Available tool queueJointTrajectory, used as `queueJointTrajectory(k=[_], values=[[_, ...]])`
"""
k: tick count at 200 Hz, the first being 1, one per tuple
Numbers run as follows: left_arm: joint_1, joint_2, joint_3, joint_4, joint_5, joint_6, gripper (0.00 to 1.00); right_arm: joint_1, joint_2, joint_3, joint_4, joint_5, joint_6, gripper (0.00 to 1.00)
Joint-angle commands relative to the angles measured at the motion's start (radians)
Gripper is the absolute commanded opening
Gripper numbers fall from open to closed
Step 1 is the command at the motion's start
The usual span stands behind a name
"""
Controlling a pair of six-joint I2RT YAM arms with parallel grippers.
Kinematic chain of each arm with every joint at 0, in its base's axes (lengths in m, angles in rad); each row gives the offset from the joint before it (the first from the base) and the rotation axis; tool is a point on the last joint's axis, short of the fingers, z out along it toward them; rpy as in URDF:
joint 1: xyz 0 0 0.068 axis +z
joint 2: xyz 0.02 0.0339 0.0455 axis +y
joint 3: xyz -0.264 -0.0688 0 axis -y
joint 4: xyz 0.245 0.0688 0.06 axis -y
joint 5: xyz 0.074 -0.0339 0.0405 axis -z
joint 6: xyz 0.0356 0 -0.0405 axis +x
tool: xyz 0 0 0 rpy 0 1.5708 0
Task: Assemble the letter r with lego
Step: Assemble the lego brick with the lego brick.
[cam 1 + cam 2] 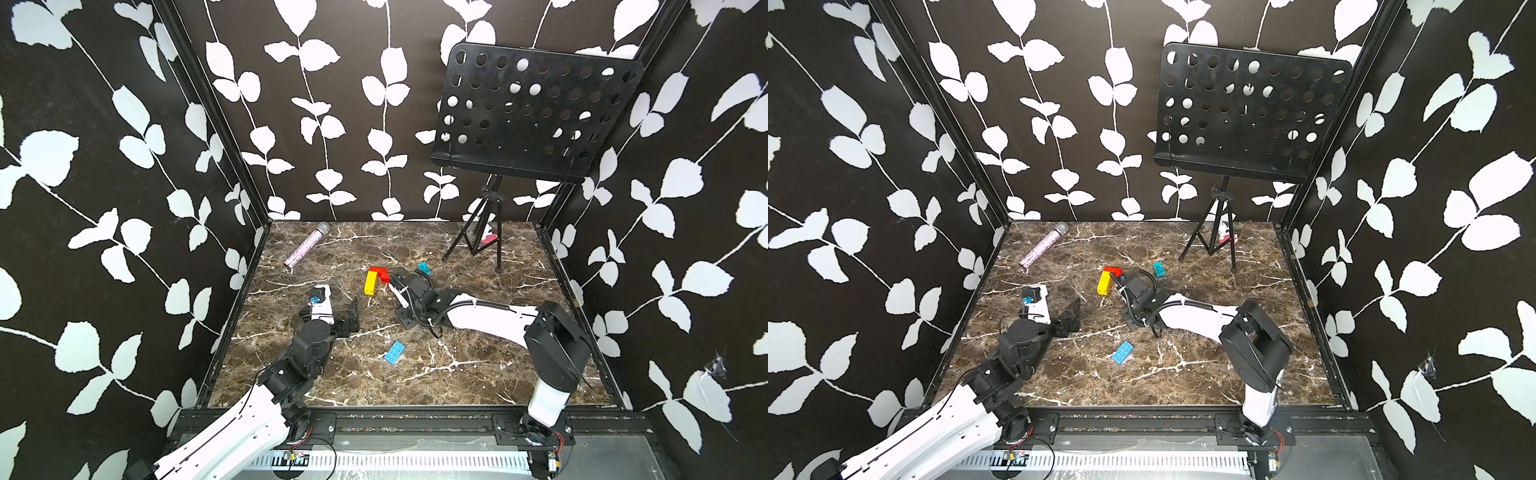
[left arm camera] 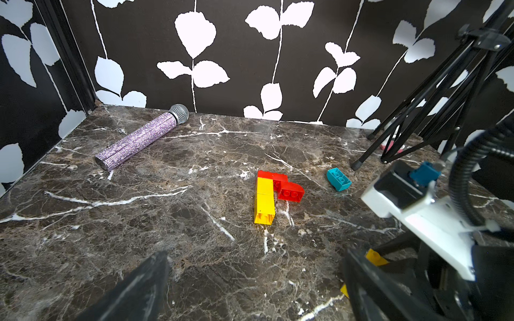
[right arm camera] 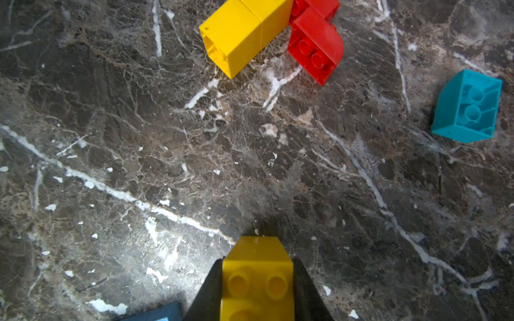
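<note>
Yellow studded brick in right pincer

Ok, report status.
Left gripper open, empty. Right gripper shut on small yellow studded plastic brick. Yellow-and-red brick assembly flat on marble table. Nothing between.

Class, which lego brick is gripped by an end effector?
The single yellow brick, clamped in the right end effector. The teal brick, the blue brick and the joined yellow-and-red piece all lie free on the table.
</note>
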Motion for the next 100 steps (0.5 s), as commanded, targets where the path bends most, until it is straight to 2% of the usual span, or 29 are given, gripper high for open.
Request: queueJointTrajectory(k=[1, 42, 100], values=[[0.005, -0.02, 0.024, -0.032, -0.01, 0.016, 0.99, 0.005, 0.115, -0.07, -0.152, 0.01, -0.032, 0.0], [0.005, -0.06, 0.017, -0.05, -0.025, 0.015, 0.99, 0.004, 0.105, -0.123, -0.118, -0.019, -0.015, 0.0], [0.005, -0.043, 0.036, -0.056, -0.022, 0.019, 0.99, 0.004, -0.023, -0.064, -0.075, -0.023, -0.005, 0.0]])
